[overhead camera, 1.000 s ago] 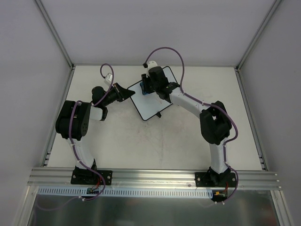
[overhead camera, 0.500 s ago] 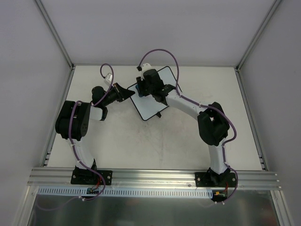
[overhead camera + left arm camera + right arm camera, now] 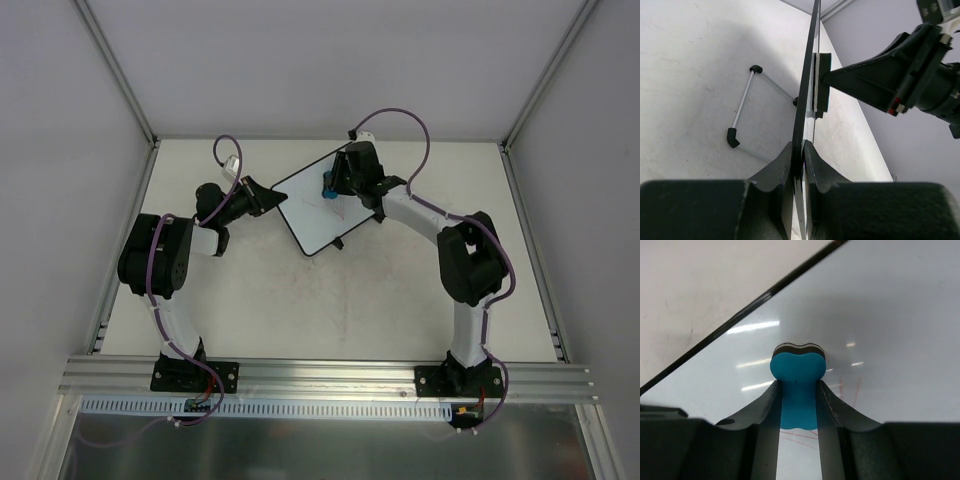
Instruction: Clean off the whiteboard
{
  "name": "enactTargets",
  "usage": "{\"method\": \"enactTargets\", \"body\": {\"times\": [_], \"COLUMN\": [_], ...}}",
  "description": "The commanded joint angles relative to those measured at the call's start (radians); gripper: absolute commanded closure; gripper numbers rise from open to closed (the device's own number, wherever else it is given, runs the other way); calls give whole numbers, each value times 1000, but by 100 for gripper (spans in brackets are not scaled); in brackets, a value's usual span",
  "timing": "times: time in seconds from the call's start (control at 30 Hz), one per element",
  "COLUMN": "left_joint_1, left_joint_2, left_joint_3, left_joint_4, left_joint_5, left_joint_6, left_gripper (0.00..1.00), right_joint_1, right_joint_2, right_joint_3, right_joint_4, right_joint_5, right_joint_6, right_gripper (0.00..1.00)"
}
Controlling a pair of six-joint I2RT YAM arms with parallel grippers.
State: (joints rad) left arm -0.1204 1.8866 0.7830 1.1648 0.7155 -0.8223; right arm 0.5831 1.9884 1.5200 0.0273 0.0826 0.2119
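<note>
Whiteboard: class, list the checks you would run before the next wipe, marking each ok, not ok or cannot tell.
1. Left pincer shut on whiteboard edge: ok.
2. Right pincer shut on eraser: ok.
3. Eraser pressed against whiteboard: ok, seen in the left wrist view.
4. Red marks gone: not ok, lines remain beside the eraser.
5. Whiteboard feet resting on table: cannot tell.
</note>
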Motion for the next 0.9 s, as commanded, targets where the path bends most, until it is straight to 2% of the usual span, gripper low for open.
{"method": "enactTargets", "body": {"times": [0.0, 0.17, 0.4, 0.63, 0.8, 0.87], "left_joint_1": [-18, -18, -18, -18, -18, -18], "left_joint_2": [-30, -32, -34, -30, -26, -24], "left_joint_3": [10, 10, 10, 10, 13, 12], "left_joint_4": [9, 9, 9, 9, 7, 7], "left_joint_5": [25, 27, 29, 29, 29, 29], "left_joint_6": [69, 69, 71, 71, 71, 72], "left_gripper": [100, 100, 100, 100, 100, 100], "right_joint_1": [-63, -124, -137, -121, -36, 12], "right_joint_2": [49, 41, 12, -5, -5, -2], "right_joint_3": [-86, -175, -238, -241, -189, -164], "right_joint_4": [-84, -84, -84, -33, -35, 12], "right_joint_5": [94, 83, 112, 66, 78, 59], "right_joint_6": [124, 248, 280, 224, 118, 51], "right_gripper": [100, 100, 100, 100, 100, 100]}}
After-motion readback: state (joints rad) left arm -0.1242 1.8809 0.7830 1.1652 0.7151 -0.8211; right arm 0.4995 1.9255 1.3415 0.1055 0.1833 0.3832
